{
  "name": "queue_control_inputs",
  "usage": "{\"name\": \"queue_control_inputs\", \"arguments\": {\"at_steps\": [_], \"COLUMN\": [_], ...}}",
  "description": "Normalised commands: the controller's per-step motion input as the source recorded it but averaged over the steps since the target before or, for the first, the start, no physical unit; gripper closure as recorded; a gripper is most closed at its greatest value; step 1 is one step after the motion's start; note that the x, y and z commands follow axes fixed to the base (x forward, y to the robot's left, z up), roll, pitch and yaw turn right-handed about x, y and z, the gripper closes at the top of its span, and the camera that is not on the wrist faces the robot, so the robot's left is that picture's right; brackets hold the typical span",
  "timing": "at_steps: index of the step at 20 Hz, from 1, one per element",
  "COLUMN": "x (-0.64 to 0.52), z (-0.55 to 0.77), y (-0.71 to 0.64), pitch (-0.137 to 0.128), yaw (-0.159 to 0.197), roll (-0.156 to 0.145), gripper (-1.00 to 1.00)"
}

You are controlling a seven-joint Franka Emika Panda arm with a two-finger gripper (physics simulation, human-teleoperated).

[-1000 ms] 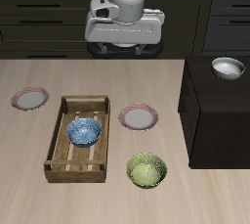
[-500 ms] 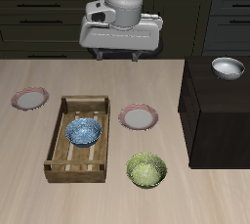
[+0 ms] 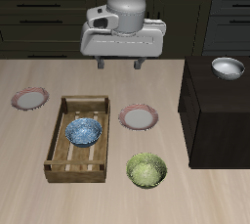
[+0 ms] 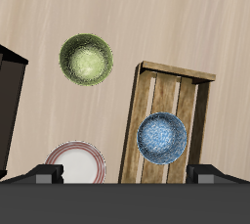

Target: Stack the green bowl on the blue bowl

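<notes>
Gripper (image 3: pixel 118 64) high above table's back, fingers spread, holding nothing. Green bowl (image 3: pixel 146 169) on table; blue bowl (image 3: pixel 84 131) in crate (image 3: pixel 56 138).

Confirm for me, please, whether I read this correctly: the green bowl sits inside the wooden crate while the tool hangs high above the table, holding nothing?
Not quite. The blue bowl sits inside the wooden crate; the green bowl rests on the bare table beside the crate, nearer the front edge, as the exterior view shows. The tool does hang high, holding nothing.
</notes>
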Motion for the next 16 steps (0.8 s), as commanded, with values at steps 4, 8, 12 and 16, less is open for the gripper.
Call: {"name": "queue_control_inputs", "arguments": {"at_steps": [4,8,12,16], "x": [0.28,0.26,0.34,0.31], "z": [0.04,0.02,0.14,0.11], "y": [0.01,0.01,0.02,0.09], "pitch": [-0.006,-0.004,-0.002,-0.009], "yaw": [-0.017,0.007,-0.01,0.014], "roll": [-0.006,0.011,0.027,0.037], "gripper": [-1.0,-1.0,-1.0,-1.0]}}
